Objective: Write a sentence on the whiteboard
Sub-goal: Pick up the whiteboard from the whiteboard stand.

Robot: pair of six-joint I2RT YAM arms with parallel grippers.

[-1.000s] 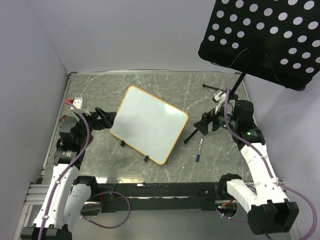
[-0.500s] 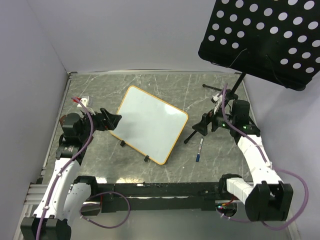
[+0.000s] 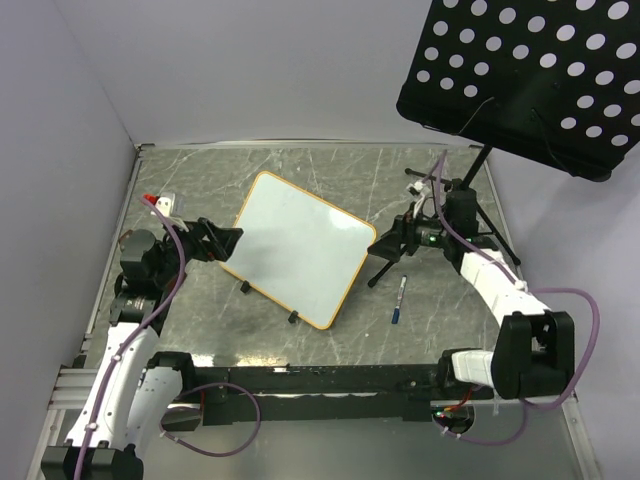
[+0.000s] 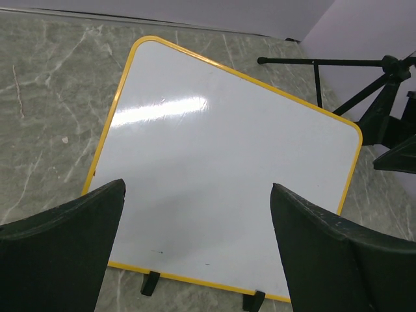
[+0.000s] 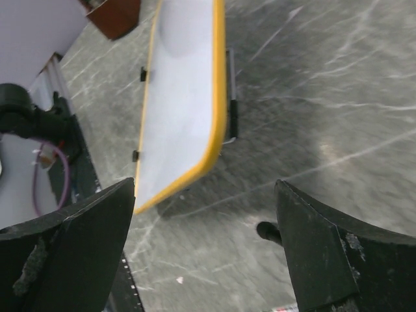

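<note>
The whiteboard (image 3: 298,248) stands tilted on two black clip feet in the middle of the table, its frame yellow-orange. Its face is blank apart from tiny specks, and no sentence shows. My left gripper (image 3: 225,240) hovers open at the board's left edge and looks down on the board (image 4: 221,162), with nothing between its fingers (image 4: 65,247). My right gripper (image 3: 385,245) stands open just off the board's right corner. In the right wrist view the board (image 5: 182,91) appears edge-on. A marker (image 3: 400,298) lies on the table, in front of the right gripper.
A black perforated music-stand panel (image 3: 530,70) hangs over the back right corner. Its tripod legs (image 3: 440,215) spread on the table beside my right arm, and one leg (image 4: 325,62) ends just beside the board's right edge. Grey walls close the left and back sides.
My right arm has stretched out and carried its open gripper left, toward the board's right corner. The left gripper shifted slightly toward the board. The board and the marker have not moved.
</note>
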